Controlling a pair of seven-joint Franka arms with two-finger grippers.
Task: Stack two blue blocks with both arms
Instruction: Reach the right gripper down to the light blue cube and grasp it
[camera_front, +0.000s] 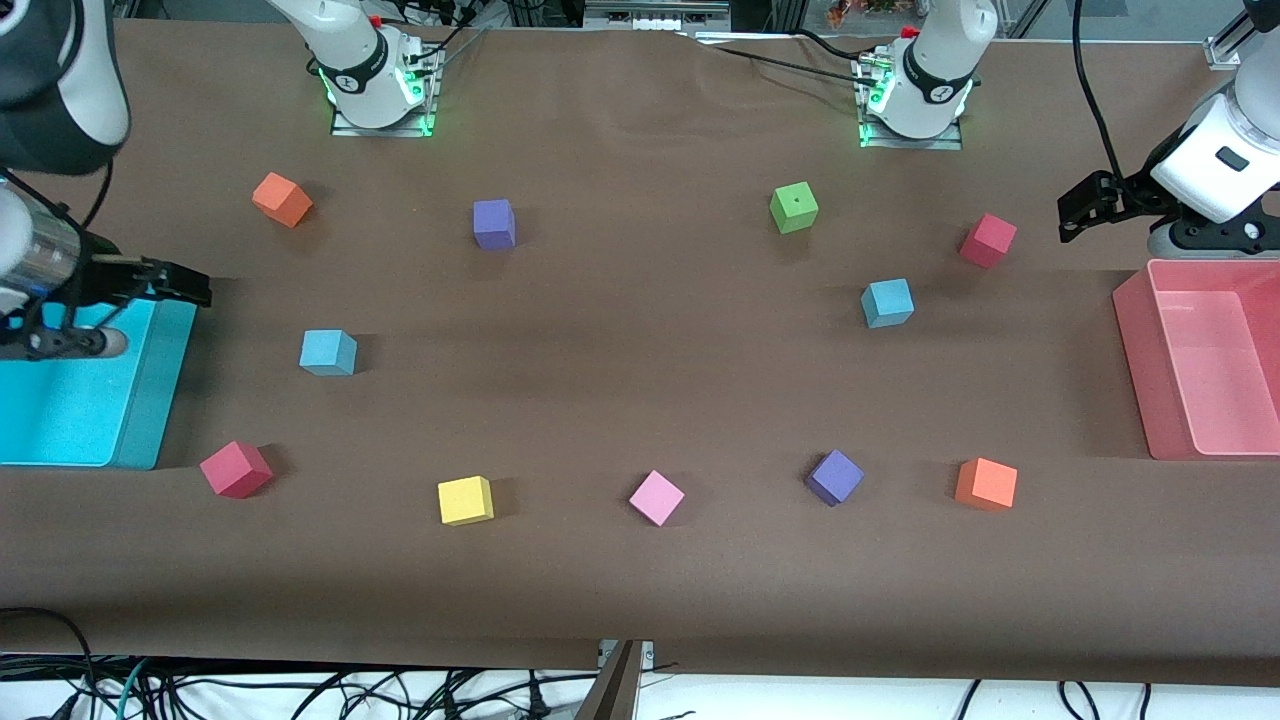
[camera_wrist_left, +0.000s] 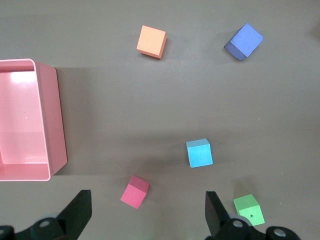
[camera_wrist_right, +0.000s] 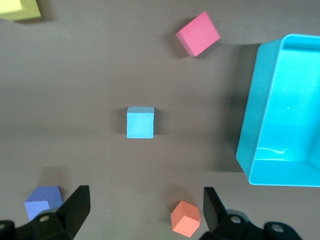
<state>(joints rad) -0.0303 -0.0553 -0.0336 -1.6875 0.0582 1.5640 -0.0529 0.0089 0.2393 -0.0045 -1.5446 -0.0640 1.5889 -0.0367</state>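
Note:
Two light blue blocks lie apart on the brown table. One blue block (camera_front: 328, 352) (camera_wrist_right: 140, 122) sits toward the right arm's end, beside the cyan bin. The other blue block (camera_front: 887, 303) (camera_wrist_left: 199, 153) sits toward the left arm's end, between a green cube and a red cube. My right gripper (camera_front: 185, 285) (camera_wrist_right: 145, 210) hangs open and empty over the cyan bin's edge, high above the table. My left gripper (camera_front: 1075, 212) (camera_wrist_left: 148, 214) hangs open and empty beside the pink bin, above the table near the red cube.
A cyan bin (camera_front: 150, 400) and a pink bin (camera_front: 1135, 350) stand at the table's two ends. Scattered cubes: orange (camera_front: 282, 199), purple (camera_front: 494, 223), green (camera_front: 794, 207), red (camera_front: 988, 240), red (camera_front: 236, 469), yellow (camera_front: 465, 500), pink (camera_front: 656, 497), purple (camera_front: 834, 477), orange (camera_front: 986, 484).

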